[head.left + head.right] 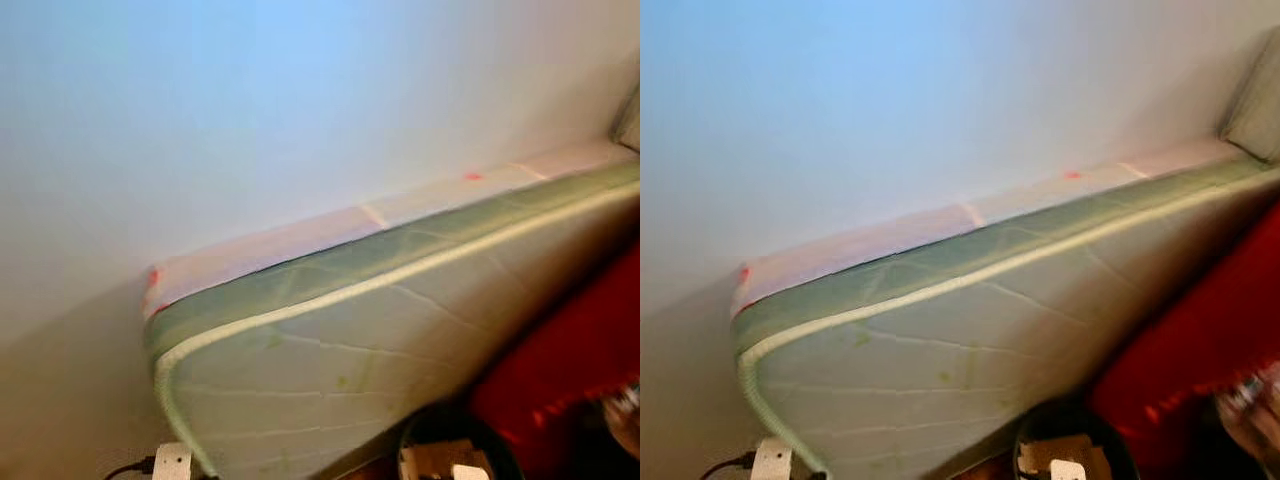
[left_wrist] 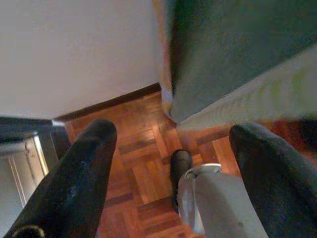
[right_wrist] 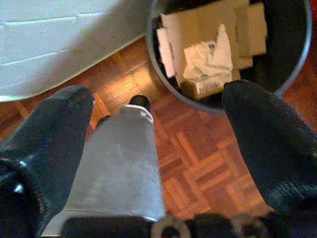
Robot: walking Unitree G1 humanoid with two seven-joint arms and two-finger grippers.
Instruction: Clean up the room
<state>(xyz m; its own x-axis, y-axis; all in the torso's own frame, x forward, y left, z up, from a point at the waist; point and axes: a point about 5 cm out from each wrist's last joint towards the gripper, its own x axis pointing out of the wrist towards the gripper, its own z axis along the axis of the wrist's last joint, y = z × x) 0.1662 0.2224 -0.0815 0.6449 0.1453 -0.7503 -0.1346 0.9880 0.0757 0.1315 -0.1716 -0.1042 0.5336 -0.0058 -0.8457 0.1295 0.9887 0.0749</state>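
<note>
No words or numbers could be read anywhere. A small box in the bin carried a dark printed patch, perhaps a barcode, far too blurred to make out.

A parquet floor carries an upright mattress and, just beside it, a paper-filled bin.

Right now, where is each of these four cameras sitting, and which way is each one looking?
Left eye view: on the head, facing a mattress leaning on a white wall; no body parts.
Right eye view: on the head beside it, same scene, also showing the bin.
Left wrist view: looks down past the open left gripper at parquet floor and the robot's leg.
Right wrist view: looks down past the open right gripper at the leg and the paper-filled bin.
Shared: mattress, floor.
</note>
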